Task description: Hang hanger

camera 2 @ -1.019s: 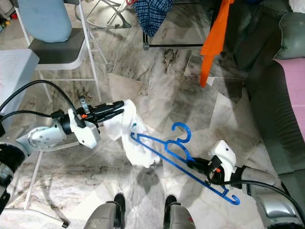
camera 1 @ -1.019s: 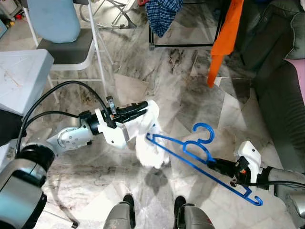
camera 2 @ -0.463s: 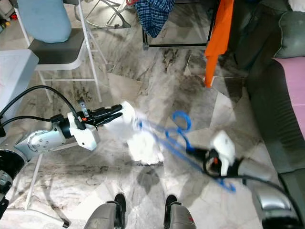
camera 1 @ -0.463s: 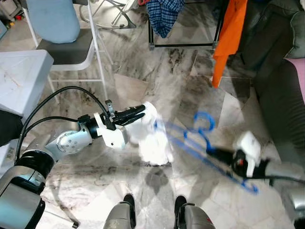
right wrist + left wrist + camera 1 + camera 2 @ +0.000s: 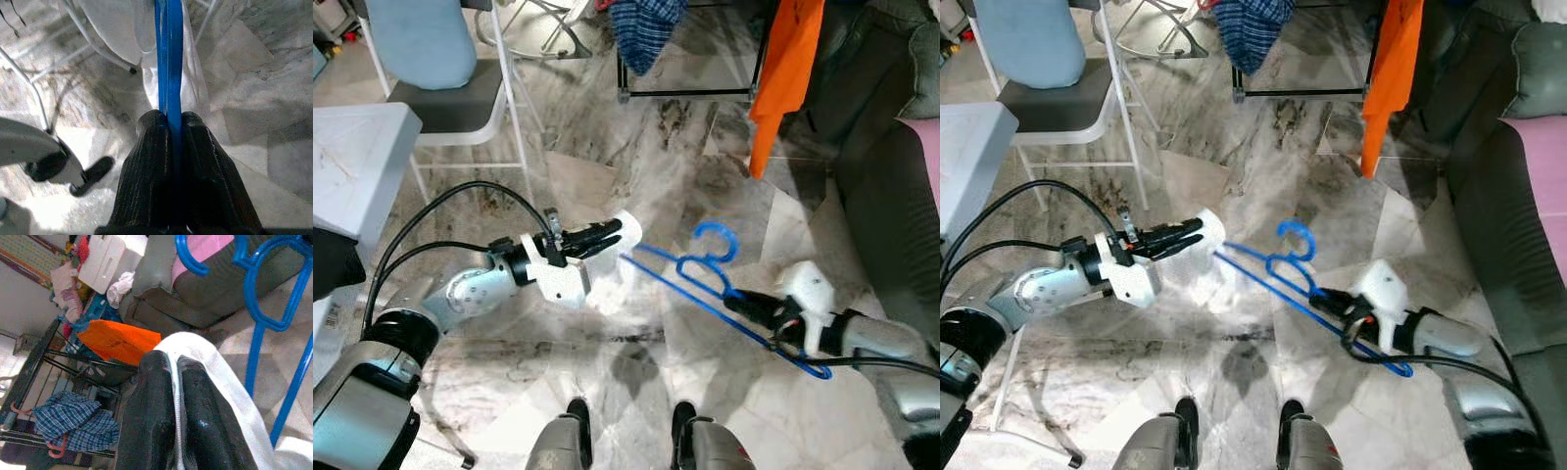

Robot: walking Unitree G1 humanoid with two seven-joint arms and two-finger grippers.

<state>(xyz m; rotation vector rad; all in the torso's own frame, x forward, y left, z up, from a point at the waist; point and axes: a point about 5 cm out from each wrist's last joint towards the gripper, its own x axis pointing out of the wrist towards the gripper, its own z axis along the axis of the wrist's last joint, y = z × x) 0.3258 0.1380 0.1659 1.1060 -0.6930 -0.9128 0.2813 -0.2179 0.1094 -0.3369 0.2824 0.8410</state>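
So the right gripper (image 5: 739,302) is clamped on the blue hanger (image 5: 705,279) well above the floor, while the left gripper (image 5: 612,233) pinches the white garment (image 5: 215,382); that cloth could slide off the 1 arm it barely touches

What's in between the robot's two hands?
In the left eye view, the blue hanger spans the gap: the right hand grips it, and its far tip reaches the white cloth pinched by the left hand.
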